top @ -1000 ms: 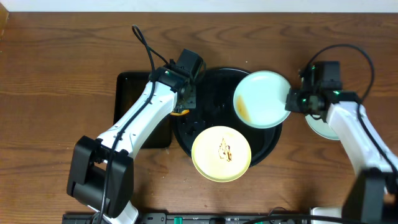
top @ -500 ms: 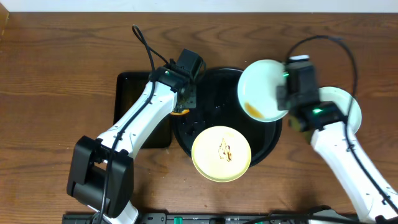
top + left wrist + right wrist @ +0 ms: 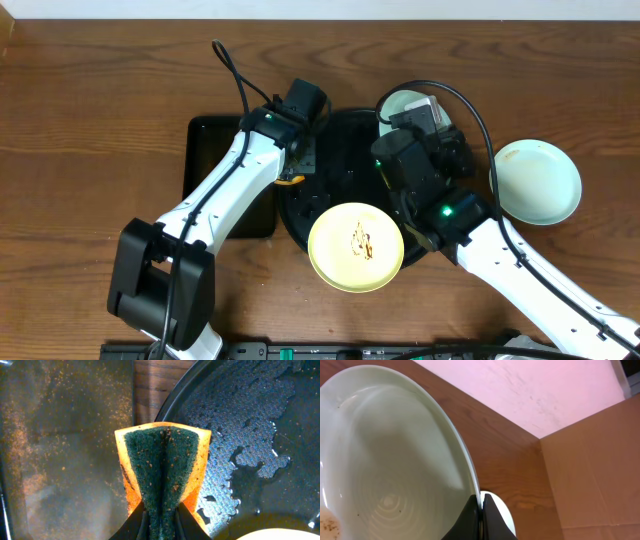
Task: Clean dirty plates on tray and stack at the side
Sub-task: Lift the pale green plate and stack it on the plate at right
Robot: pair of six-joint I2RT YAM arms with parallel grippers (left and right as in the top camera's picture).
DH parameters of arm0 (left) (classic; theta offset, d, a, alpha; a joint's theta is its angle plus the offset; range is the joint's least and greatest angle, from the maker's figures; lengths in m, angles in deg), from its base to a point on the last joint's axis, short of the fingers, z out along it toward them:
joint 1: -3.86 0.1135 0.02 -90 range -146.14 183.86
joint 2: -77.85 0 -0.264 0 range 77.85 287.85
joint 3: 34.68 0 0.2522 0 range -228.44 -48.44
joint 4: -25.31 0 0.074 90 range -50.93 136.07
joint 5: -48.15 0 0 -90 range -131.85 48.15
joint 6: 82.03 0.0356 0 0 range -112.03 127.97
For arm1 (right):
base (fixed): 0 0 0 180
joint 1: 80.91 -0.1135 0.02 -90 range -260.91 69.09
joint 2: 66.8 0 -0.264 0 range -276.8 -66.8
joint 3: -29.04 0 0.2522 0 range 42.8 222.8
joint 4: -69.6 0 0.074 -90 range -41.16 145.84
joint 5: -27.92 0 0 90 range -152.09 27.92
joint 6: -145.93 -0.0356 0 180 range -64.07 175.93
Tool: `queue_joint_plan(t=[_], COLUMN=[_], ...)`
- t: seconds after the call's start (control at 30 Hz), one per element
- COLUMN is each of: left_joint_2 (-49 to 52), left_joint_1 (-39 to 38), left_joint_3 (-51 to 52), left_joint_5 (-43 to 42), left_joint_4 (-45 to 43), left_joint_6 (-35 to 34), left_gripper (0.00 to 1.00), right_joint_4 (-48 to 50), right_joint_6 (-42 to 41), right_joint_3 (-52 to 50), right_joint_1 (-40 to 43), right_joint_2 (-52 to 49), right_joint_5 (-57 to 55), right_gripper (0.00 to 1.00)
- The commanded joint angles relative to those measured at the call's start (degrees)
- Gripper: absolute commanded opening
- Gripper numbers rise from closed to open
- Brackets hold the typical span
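Spanning the whole overhead view, the wooden table [image 3: 90, 100] carries the round black tray [image 3: 345, 150] at its middle, its glossy floor wet with droplets [image 3: 250, 425] in the left wrist view. Just left of it lies the rectangular tray [image 3: 205, 150], speckled with crumbs.

The yellow plate [image 3: 355, 247] sits at the tray's near edge, overlapping the rim, with a brown smear [image 3: 362, 240] in its middle. One mint-green plate [image 3: 537, 181] rests flat on the table to the right, off the tray. The other mint-green plate [image 3: 395, 460] is tilted steeply above the tray's far right part, mostly hidden under the right arm from overhead. The right gripper [image 3: 481, 505] pinches its rim between closed fingers, and a brown stain [image 3: 327, 522] shows low in its bowl.

The left gripper [image 3: 161, 516] squeezes the sponge [image 3: 162, 467], folded green side inward with orange edges, over the tray's left rim, between the two trays.
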Motion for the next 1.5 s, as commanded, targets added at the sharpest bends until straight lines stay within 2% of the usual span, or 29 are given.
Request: queue_joint_plan(t=[0.0, 0.07, 0.1, 0.13, 0.2, 0.23, 0.3, 0.6, 0.67, 0.93, 1.2, 1.47], left_joint_2=[-0.76, -0.76, -0.76, -0.76, -0.76, -0.76, -0.76, -0.76, -0.76, -0.76, -0.76, -0.76], left_joint_1=[-0.02, -0.02, -0.02, -0.02, -0.02, -0.02, -0.02, -0.02, -0.02, -0.02, -0.02, -0.02], left_joint_3=[0.37, 0.37, 0.37, 0.37, 0.37, 0.37, 0.37, 0.37, 0.37, 0.37, 0.37, 0.37], left_joint_5=[0.09, 0.11, 0.09, 0.09, 0.09, 0.09, 0.09, 0.09, 0.09, 0.09, 0.09, 0.09], left_joint_4=[0.13, 0.13, 0.13, 0.13, 0.13, 0.13, 0.13, 0.15, 0.15, 0.15, 0.15, 0.57], left_joint_6=[-0.57, -0.57, -0.57, -0.57, -0.55, -0.55, -0.57, -0.57, -0.57, -0.57, -0.55, -0.55], left_gripper=[0.16, 0.16, 0.16, 0.16, 0.16, 0.16, 0.16, 0.16, 0.16, 0.16, 0.16, 0.16], right_joint_4=[0.31, 0.24, 0.96, 1.86, 2.69, 2.69, 2.93, 2.60, 1.84, -7.98, -10.88, -8.85], right_joint_6=[0.61, 2.97, 1.07, -0.28, 4.55, 4.90, 1.33, -0.81, -4.39, -19.78, -22.47, -22.47], right_joint_3=[0.20, 0.20, 0.20, 0.20, 0.20, 0.20, 0.20, 0.20, 0.20, 0.20, 0.15, 0.15], right_joint_1=[0.26, 0.48, 1.49, 1.90, 1.57, 1.79, 2.51, 5.99, 8.31, 27.69, 49.66, 55.28], right_joint_2=[0.87, 0.85, 0.81, 0.83, 0.81, 0.66, 0.68, 0.66, 0.66, 0.66, -2.08, -7.04], right_joint_5=[-2.84, -4.46, -8.52, -8.26, -2.49, -4.20, -5.57, -4.13, -3.87, 18.12, 32.26, 32.59], right_gripper=[0.01, 0.01, 0.01, 0.01, 0.01, 0.01, 0.01, 0.01, 0.01, 0.01, 0.01, 0.03])
